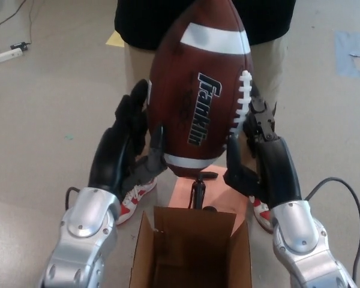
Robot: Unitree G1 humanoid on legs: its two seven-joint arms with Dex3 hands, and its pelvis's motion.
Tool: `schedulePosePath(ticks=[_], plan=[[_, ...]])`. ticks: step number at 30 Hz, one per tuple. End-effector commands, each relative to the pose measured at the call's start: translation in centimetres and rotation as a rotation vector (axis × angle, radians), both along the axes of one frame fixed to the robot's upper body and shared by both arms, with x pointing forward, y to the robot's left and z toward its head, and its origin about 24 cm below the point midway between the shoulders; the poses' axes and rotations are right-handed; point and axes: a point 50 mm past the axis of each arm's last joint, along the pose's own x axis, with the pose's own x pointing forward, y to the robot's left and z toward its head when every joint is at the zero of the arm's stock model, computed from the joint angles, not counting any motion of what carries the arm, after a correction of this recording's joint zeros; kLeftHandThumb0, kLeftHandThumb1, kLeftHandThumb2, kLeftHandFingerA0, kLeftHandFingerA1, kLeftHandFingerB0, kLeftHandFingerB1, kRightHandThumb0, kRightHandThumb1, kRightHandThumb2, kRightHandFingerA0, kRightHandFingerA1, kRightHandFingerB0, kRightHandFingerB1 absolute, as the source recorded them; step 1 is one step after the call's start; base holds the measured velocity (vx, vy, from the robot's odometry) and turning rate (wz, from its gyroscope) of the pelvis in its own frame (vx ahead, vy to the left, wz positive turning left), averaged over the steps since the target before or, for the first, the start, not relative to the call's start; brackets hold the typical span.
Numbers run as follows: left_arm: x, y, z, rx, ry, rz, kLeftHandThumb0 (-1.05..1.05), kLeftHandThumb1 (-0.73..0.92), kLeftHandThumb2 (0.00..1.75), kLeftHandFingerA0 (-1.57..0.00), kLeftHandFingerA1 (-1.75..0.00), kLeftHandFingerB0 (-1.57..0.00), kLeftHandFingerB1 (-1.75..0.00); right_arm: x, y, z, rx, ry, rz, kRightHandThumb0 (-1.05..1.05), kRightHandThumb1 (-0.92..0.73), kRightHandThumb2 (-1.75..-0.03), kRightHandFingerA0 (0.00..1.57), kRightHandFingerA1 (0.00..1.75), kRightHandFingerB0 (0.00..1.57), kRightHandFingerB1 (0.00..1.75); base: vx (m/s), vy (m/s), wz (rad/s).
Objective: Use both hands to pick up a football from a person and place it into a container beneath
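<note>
Brown football (199, 90) upright, clamped between left hand (127, 144) and right hand (259, 150), fingers pressed on its sides, above open cardboard box (191, 252), before a person's legs (270, 66)

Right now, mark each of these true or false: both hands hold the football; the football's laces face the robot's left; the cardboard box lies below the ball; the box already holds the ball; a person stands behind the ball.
1. Both hands hold the football. True: the left hand and right hand press on opposite sides of the football.
2. The laces face the robot's left. False: the white laces run down the side toward the right hand.
3. The cardboard box lies below the ball. True: the cardboard box stands open under it.
4. The box already holds the ball. False: the ball is above it, in the hands.
5. A person stands behind the ball. True: a person in red-and-white shoes.
</note>
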Motion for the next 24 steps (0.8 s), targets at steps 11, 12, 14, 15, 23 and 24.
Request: schedulePosePath(ticks=[11, 12, 14, 15, 23, 24], plan=[[2.0, 4.5, -0.3, 0.053, 0.104, 0.025, -0.82, 0.9, 1.17, 0.0, -0.12, 0.0, -0.09, 0.8, -5.0, -0.4, 0.038, 0.009, -0.141, -0.9, -0.88, -1.2, 0.0, 0.1, 0.0, 0.1, 0.0, 0.0, 0.0], [2.1, 5.7, -0.2, 0.058, 0.107, 0.063, -0.82, 0.9, 1.17, 0.0, -0.12, 0.0, -0.09, 0.9, -5.8, -0.3, 0.036, 0.012, -0.172, -0.9, -0.88, -1.2, 0.0, 0.1, 0.0, 0.1, 0.0, 0.0, 0.0], [2.5, 9.1, 0.0, 0.0, 0.132, 0.131, -0.87, 0.92, 1.16, 0.0, -0.07, 0.0, -0.03, 0.9, -8.4, -0.2, 0.05, 0.007, -0.225, -0.9, -0.88, -1.2, 0.0, 0.13, 0.0, 0.09, 0.0, 0.0, 0.0], [2.5, 11.1, 0.2, 0.032, 0.123, 0.19, -0.87, 0.92, 1.18, 0.0, -0.09, 0.0, -0.05, 0.8, -9.8, -0.1, 0.056, 0.004, -0.255, -0.9, -0.89, -1.2, 0.0, 0.13, 0.0, 0.09, 0.0, 0.0, 0.0], [1.6, 21.2, 1.5, 0.035, 0.12, 0.433, -0.82, 0.82, 1.17, 0.0, -0.15, 0.0, -0.13, -0.3, -14.9, 0.4, 0.104, -0.047, -0.376, -0.84, -0.87, -1.18, 0.0, 0.12, 0.0, 0.12, 0.0, 0.0, 0.0], [1.3, 21.8, 1.5, 0.023, 0.117, 0.447, -0.74, 0.92, 0.78, 0.0, -0.05, 0.0, -0.06, -0.4, -15.1, 0.4, 0.103, -0.055, -0.379, -0.86, -0.87, -1.17, 0.0, 0.12, 0.0, 0.13, 0.0, 0.0, 0.0]])
